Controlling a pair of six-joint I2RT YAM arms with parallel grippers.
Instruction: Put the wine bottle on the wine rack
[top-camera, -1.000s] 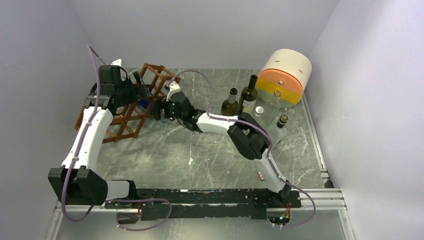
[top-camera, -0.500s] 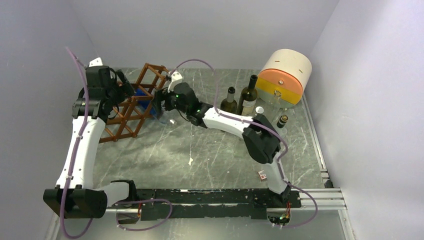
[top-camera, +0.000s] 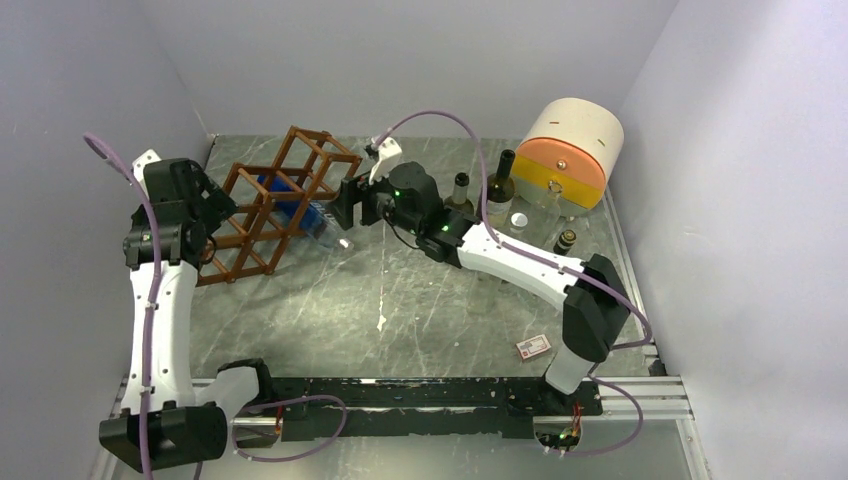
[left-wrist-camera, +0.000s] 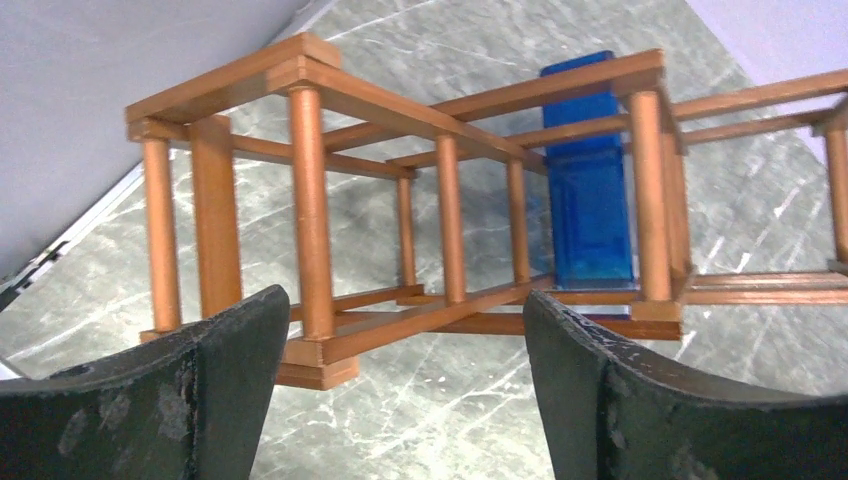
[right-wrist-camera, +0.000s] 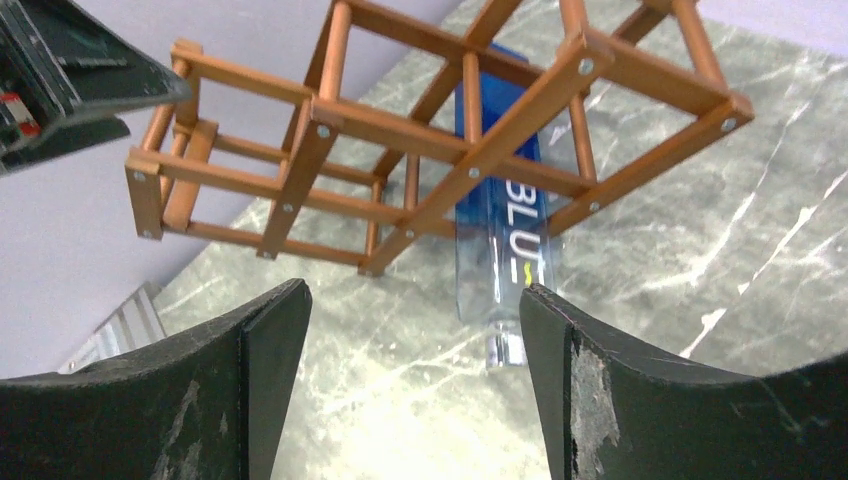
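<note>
Right gripper (right-wrist-camera: 410, 300) hung wide open with nothing between its jaws, and the left gripper (left-wrist-camera: 400, 300) matched it, released and empty on the far side of the wine rack (right-wrist-camera: 318, 128). Straight ahead of the right gripper, and a little below it, the blue, square-sided wine bottle (right-wrist-camera: 500, 240) lay threaded through one of the rack's cells. Its clear neck poked out towards that gripper and dipped at the tabletop (right-wrist-camera: 700, 250). Whether the tip touched the marble, I couldn't tell. From the left gripper's side the bottle's flat base showed inside the frame, beyond the nearest bars.

So the placing looked done, but the danger wasn't over. That neck sat just ahead of the right gripper's fingers, and a careless sweep could have hooked it and dragged the bottle back out. The rack looked light and open, so a brush from either arm might have shunted it and let the slanted bottle slide free.
</note>
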